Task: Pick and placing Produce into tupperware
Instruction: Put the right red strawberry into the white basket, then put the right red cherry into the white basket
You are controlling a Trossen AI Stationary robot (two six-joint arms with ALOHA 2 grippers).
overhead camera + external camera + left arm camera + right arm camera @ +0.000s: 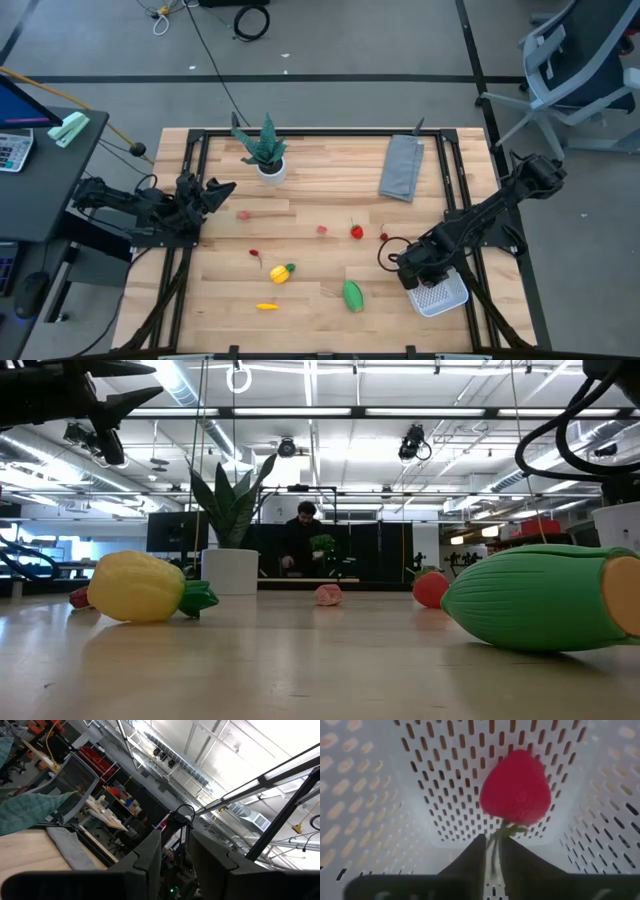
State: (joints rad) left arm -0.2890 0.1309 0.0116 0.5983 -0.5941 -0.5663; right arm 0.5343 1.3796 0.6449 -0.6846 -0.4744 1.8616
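On the wooden table (310, 230), the white perforated tupperware (440, 294) sits at the near right corner, with the right gripper (492, 851) directly above it. Its nearly closed fingers pinch the green stem of a red strawberry (516, 787), whose long axis runs straight out from the fingertips, body toward the slotted floor. The left gripper (213, 192) waits by the left edge, fingers parted and empty.

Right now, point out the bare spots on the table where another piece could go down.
Bare wood lies between the potted plant and the grey cloth, and along the near edge left of the thin yellow piece. The near middle is crowded: yellow piece, green oblong, red piece. The right tool covers the tupperware.
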